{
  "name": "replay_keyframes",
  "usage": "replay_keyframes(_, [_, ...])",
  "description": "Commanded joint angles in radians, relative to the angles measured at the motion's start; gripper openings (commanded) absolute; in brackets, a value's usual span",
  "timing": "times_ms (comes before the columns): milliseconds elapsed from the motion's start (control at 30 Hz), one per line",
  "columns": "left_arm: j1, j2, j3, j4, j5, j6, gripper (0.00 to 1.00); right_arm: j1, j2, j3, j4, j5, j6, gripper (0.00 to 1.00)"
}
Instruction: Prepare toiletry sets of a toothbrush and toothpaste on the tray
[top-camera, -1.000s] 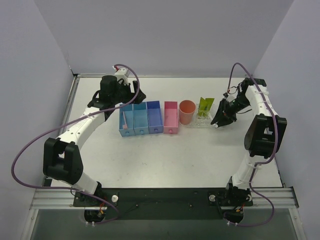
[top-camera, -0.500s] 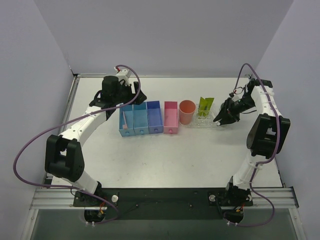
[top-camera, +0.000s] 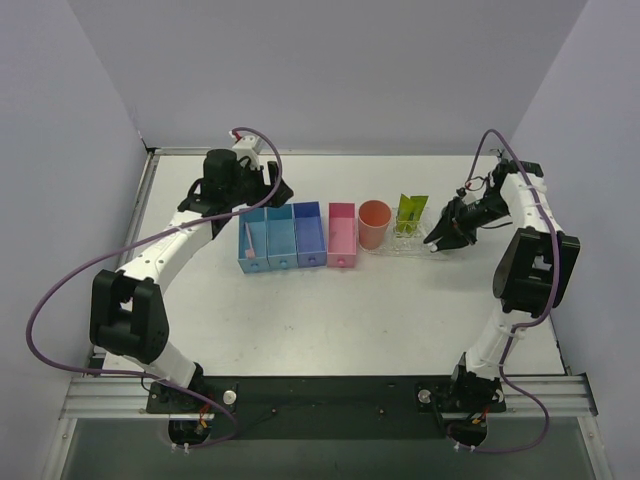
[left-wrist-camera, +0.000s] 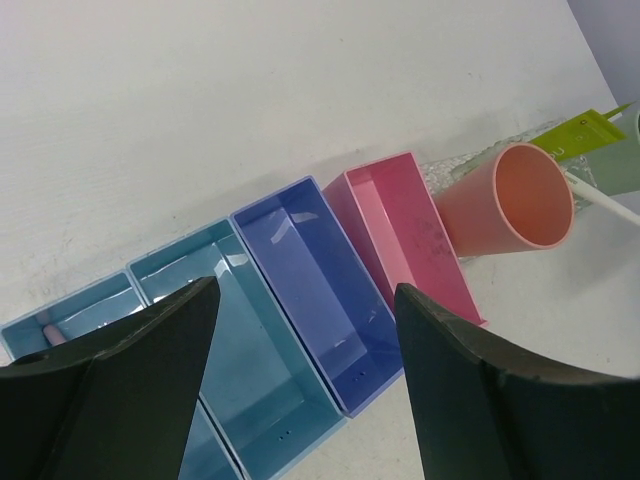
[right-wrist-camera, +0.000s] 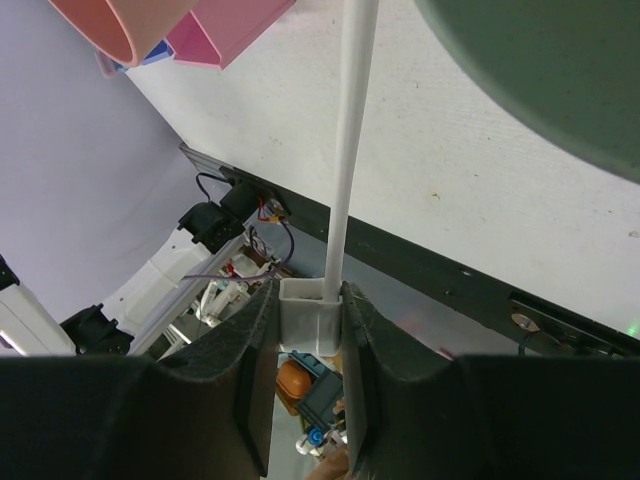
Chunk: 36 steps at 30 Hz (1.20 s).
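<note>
Right gripper (right-wrist-camera: 305, 312): clamped on toothbrush (right-wrist-camera: 352, 150), handle's end cut off by frame.
Left gripper (left-wrist-camera: 305, 290): jaws wide.
Toothpaste (top-camera: 410, 211): any print too small to read.

Both arms outstretched, left gripper (left-wrist-camera: 305, 300) wide-spread, right gripper (right-wrist-camera: 308, 300) tight around the toothbrush (right-wrist-camera: 349, 150).

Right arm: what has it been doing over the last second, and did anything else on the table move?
The right arm swung its elbow outward, to the right; its fingers stayed clamped on the toothbrush by the right end of the tray. The left arm, bins and cup hardly changed.
</note>
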Motion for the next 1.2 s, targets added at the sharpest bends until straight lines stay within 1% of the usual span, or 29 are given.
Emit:
replay_keyframes(0, [-0.009,-0.019,0.060,0.025,0.013,0.049,0.81,-0.004,-0.078,-0.018,-0.060,-0.037,0.012,0.00])
replay_keyframes(333, [-0.072,-0.075,0.032,0.081,0.088,0.144,0.81,-0.004,-0.239,-0.104,-0.097,-0.005,0.014,0.00])
replay_keyframes(433, [-0.094,-0.095,0.020,0.146,0.161,0.147,0.81,0.004,-0.285,-0.107,-0.106,-0.008,0.028,0.00])
replay_keyframes(467, [-0.111,-0.096,0.018,0.186,0.215,0.146,0.82,0.022,-0.305,-0.106,-0.108,-0.018,0.031,0.00])
replay_keyframes(533, [-0.132,-0.095,0.014,0.226,0.252,0.138,0.82,0.050,-0.320,-0.103,-0.114,-0.038,0.041,0.00])
replay_keyframes(567, [-0.158,-0.093,0.006,0.295,0.291,0.107,0.82,0.097,-0.326,-0.098,-0.116,-0.048,0.042,0.00])
replay_keyframes(667, [-0.200,-0.079,-0.011,0.405,0.357,0.054,0.82,0.200,-0.331,-0.084,-0.119,-0.066,0.057,0.00])
replay_keyframes(733, [-0.244,-0.072,-0.002,0.441,0.417,0.058,0.84,0.268,-0.336,-0.079,-0.120,-0.112,0.058,0.00])
replay_keyframes(800, [-0.278,-0.081,0.009,0.440,0.448,0.076,0.86,0.321,-0.342,-0.075,-0.125,-0.143,0.063,0.00])
replay_keyframes(867, [-0.292,-0.095,0.020,0.395,0.467,0.121,0.88,0.340,-0.362,-0.078,-0.134,-0.167,0.063,0.00])
replay_keyframes(1000, [-0.325,-0.142,-0.005,0.340,0.531,0.159,0.91,0.357,-0.417,-0.136,-0.132,-0.241,0.078,0.00])
replay_keyframes(1033, [-0.357,-0.148,-0.011,0.309,0.557,0.188,0.92,0.366,-0.443,-0.151,-0.134,-0.259,0.083,0.00])
replay_keyframes(1100, [-0.400,-0.162,-0.009,0.248,0.560,0.242,0.94,0.380,-0.467,-0.200,-0.134,-0.272,0.091,0.00])
replay_keyframes(1133, [-0.440,-0.162,-0.003,0.175,0.560,0.292,0.94,0.397,-0.489,-0.214,-0.134,-0.287,0.094,0.00])
replay_keyframes(1167, [-0.460,-0.164,0.001,0.145,0.559,0.308,0.94,0.410,-0.500,-0.245,-0.134,-0.293,0.095,0.00])
